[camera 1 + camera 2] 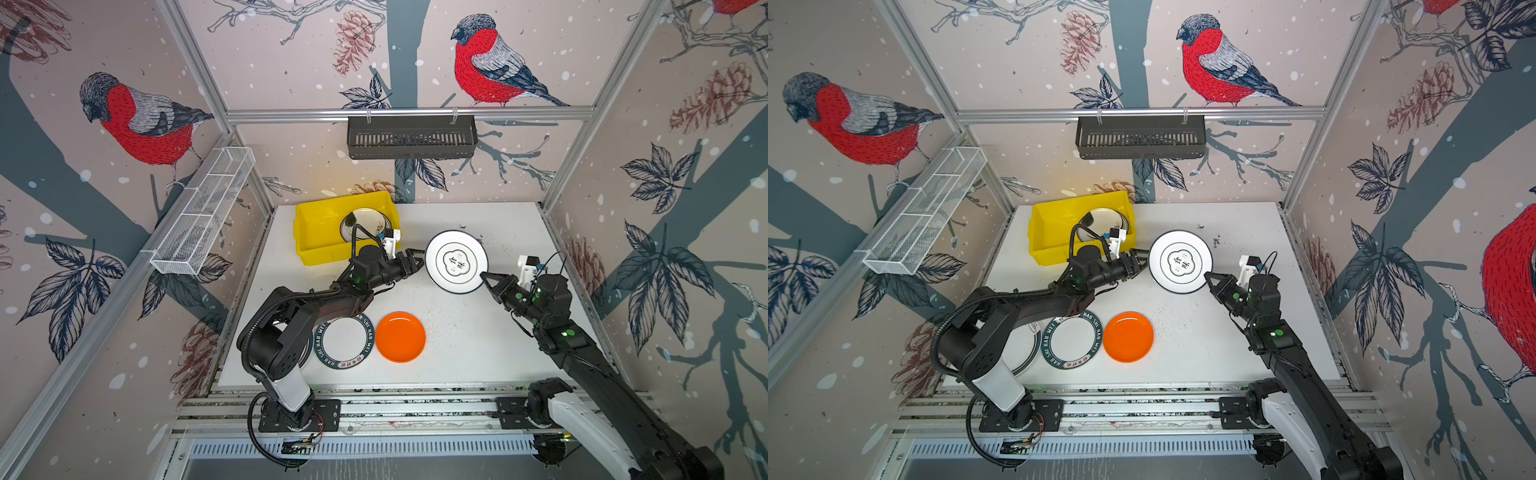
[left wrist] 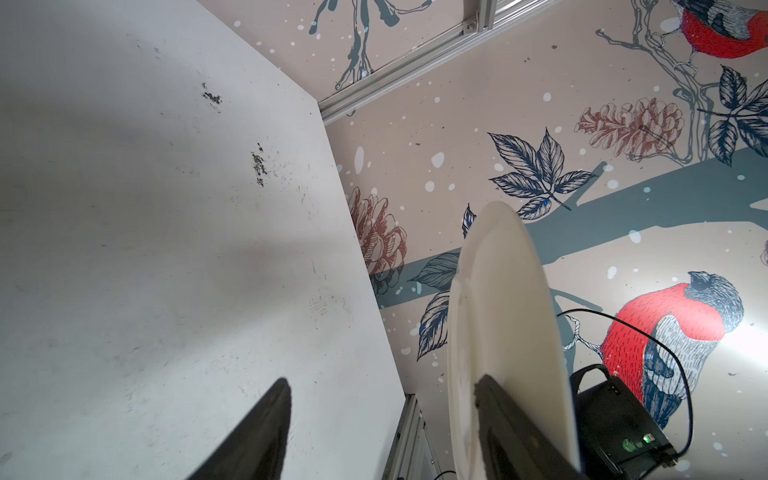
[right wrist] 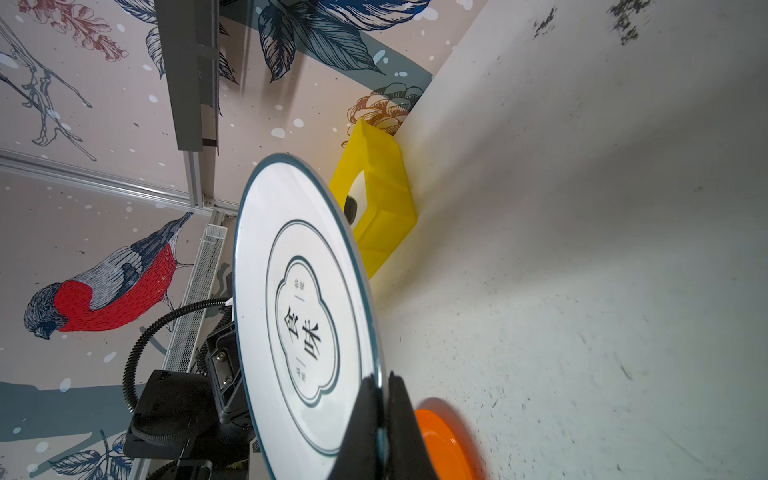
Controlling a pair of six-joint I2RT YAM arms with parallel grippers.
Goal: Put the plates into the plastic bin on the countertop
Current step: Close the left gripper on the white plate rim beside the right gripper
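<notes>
The right gripper (image 1: pixel 484 277) pinches the near-right rim of the white plate (image 1: pixel 456 262), holding it above the countertop (image 1: pixel 490 345). The left gripper (image 1: pixel 419 261) stands open just short of its left rim, between it and the yellow bin (image 1: pixel 320 253) far left, which holds a pale plate (image 1: pixel 365 218). An orange plate (image 1: pixel 400 336) and a green-rimmed plate (image 1: pixel 345 341) lie near.

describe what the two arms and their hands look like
Both arms are black with a white shell near the base and small green dots at joints. The left arm carries a ribbed black cable hose. Each wrist has a white bracket with thin black cables. The left hand and right hand are black with tapered fingers.
</notes>
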